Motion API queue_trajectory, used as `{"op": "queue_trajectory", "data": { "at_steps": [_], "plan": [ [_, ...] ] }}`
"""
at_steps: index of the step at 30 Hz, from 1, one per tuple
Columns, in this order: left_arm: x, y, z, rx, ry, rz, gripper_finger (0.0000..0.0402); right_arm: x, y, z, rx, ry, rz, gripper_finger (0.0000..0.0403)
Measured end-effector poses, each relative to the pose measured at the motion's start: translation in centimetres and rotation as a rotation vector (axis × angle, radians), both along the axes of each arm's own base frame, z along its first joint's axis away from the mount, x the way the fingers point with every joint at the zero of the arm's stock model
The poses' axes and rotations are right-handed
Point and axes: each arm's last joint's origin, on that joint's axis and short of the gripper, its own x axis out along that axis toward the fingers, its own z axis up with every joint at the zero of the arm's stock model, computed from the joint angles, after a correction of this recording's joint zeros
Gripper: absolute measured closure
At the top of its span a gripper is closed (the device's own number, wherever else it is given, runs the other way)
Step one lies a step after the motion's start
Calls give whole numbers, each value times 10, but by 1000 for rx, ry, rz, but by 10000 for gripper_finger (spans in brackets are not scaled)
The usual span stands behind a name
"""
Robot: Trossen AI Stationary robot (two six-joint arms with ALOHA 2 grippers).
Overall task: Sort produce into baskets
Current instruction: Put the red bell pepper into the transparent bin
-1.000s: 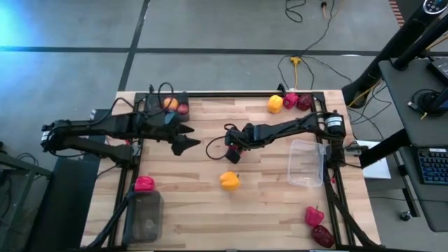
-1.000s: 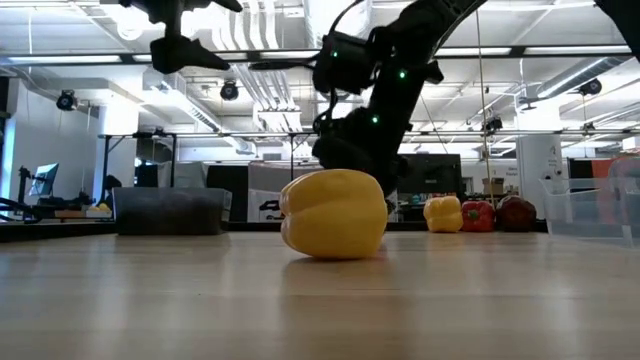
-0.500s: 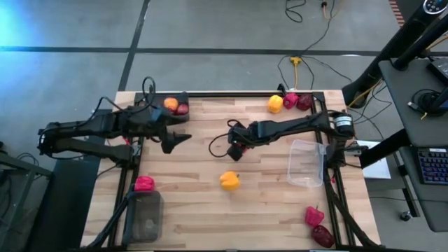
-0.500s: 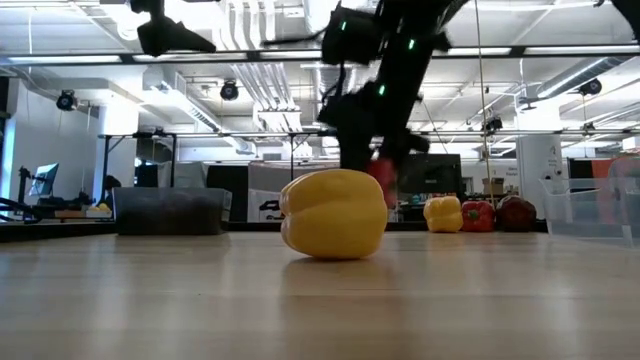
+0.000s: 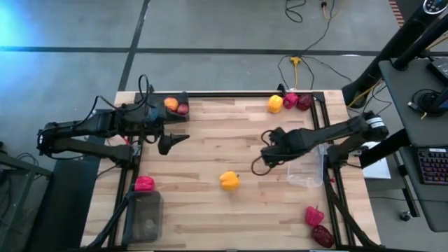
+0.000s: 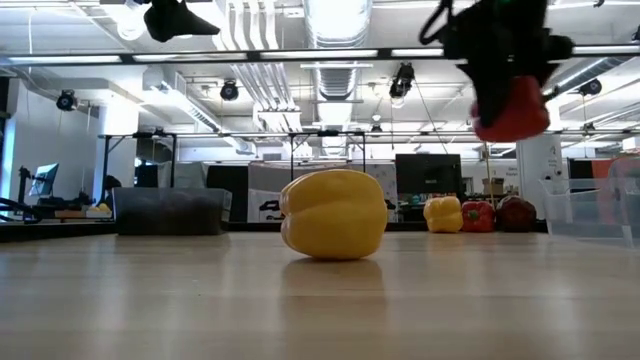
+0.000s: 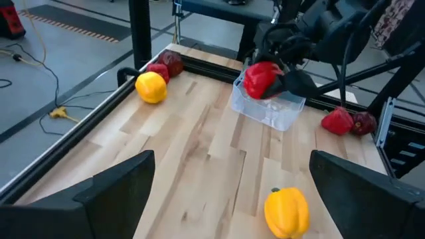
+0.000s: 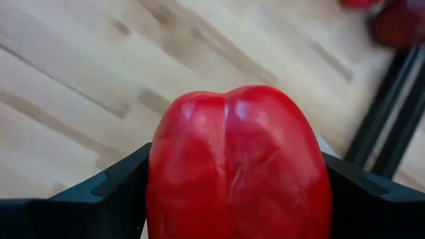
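Observation:
My right gripper (image 5: 270, 156) is shut on a red bell pepper (image 8: 239, 166), held high above the table just left of the clear bin (image 5: 306, 165). The pepper also shows in the low view (image 6: 512, 108) and the left wrist view (image 7: 261, 78). My left gripper (image 5: 176, 140) is open and empty over the table's far left, near a dark bin (image 5: 176, 99) holding an orange fruit (image 5: 170, 103) and an apple (image 5: 183, 108). A yellow pepper (image 5: 229, 180) rests on the table at mid front. My right gripper pinches the red pepper by its two opposite sides (image 8: 163, 179) between its two fingers (image 8: 113, 189). The fingers come from above, pointing down. The pepper hangs below the gripper, lifted clear of the table.
A second dark bin (image 5: 145, 217) stands at the near left with a red pepper (image 5: 144, 184) beside it. A yellow pepper (image 5: 275, 103), a red pepper (image 5: 290, 100) and an apple (image 5: 304, 102) lie far right. A red pepper (image 5: 314, 215) and an apple (image 5: 323, 235) lie near right.
My right gripper has lifted the red pepper clear of the table and carried it toward the table's right edge, up to the clear bin. My left gripper has drawn back a little toward the table's left edge.

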Motion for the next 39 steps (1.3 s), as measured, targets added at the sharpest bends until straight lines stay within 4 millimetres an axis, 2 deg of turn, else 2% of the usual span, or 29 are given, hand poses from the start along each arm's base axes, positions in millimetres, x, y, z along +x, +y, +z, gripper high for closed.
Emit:
{"op": "queue_trajectory", "data": {
  "at_steps": [6,10,15,20,27,32,35,39],
  "plan": [
    [-1,0,0,1,-1,-1,19,-28,-4,-26,-9,198,-107,87],
    [-1,-1,-2,-18,11,-1,19,-45,-8,-54,40,301,-154,85],
    [-2,-4,-3,-36,21,-33,19,-60,-9,-81,60,336,-202,79],
    [-2,-5,-4,-38,23,-43,19,-62,-14,-92,10,299,-226,77],
    [-2,-5,-4,-37,24,-43,19,-58,-31,-88,16,291,-228,39],
    [-2,-5,-4,-34,23,-44,19,-52,-42,-81,73,247,-181,33],
    [-3,-7,-2,-35,12,-54,19,-47,-47,-65,67,203,-146,33],
    [-4,-9,2,-32,-29,-66,19,-39,-54,-26,-16,109,-115,33]
  ]
}}
